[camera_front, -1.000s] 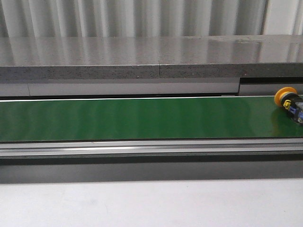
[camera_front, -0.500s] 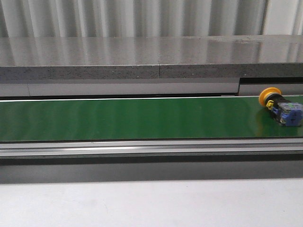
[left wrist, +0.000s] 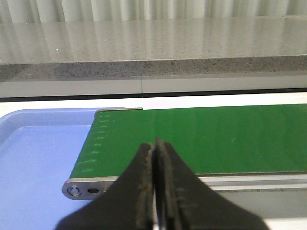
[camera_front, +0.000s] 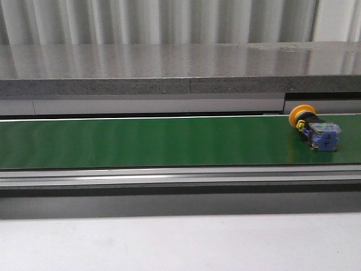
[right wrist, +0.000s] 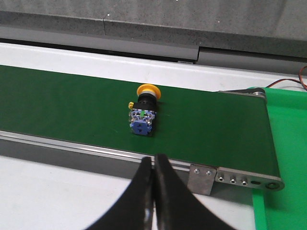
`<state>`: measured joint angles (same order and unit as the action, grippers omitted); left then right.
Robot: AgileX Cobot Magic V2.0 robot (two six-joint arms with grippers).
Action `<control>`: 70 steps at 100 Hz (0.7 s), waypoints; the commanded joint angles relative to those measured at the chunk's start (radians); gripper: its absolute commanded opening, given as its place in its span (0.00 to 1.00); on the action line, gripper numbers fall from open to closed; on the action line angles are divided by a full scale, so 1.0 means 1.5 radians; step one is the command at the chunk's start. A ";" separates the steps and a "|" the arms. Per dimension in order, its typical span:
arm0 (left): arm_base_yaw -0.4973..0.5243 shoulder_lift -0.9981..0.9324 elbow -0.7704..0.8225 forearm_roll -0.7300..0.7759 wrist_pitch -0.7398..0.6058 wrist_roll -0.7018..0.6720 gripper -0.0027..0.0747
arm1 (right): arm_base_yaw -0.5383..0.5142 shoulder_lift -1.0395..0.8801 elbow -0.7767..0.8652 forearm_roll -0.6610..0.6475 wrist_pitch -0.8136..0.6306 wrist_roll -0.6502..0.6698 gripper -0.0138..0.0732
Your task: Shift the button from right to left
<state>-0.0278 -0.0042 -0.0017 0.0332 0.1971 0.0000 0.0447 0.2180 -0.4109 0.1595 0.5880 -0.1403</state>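
Observation:
The button (camera_front: pixel 316 129) lies on its side on the green conveyor belt (camera_front: pixel 158 141) near the belt's right end, its yellow-orange cap toward the back and its blue-and-clear block toward the front. The right wrist view shows the button (right wrist: pixel 142 110) well ahead of my right gripper (right wrist: pixel 153 161), which is shut and empty in front of the conveyor's rail. My left gripper (left wrist: pixel 154 145) is shut and empty too, near the belt's left end (left wrist: pixel 96 143). Neither gripper shows in the front view.
A blue tray (left wrist: pixel 38 158) sits beyond the belt's left end. A green tray (right wrist: pixel 288 158) lies past the right end roller (right wrist: pixel 254 93). A grey stone ledge (camera_front: pixel 180 68) runs behind the conveyor. White tabletop (camera_front: pixel 180 243) lies in front of the metal rail (camera_front: pixel 180 178).
The button has travelled leftward along the belt from the frame's right edge, now fully in view. My right gripper has moved sideways and turned; nothing else has moved.

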 commanded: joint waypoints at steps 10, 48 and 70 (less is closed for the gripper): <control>0.001 -0.024 0.017 -0.001 -0.051 -0.006 0.01 | 0.002 -0.011 -0.012 -0.001 -0.053 -0.007 0.08; 0.001 -0.024 -0.003 0.000 -0.080 -0.006 0.01 | 0.002 -0.011 -0.012 -0.001 -0.053 -0.007 0.08; 0.001 0.040 -0.093 0.000 -0.009 -0.006 0.01 | 0.002 -0.011 -0.012 -0.001 -0.053 -0.007 0.08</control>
<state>-0.0278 0.0037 -0.0547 0.0332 0.2141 0.0000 0.0447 0.1924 -0.4056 0.1595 0.5862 -0.1403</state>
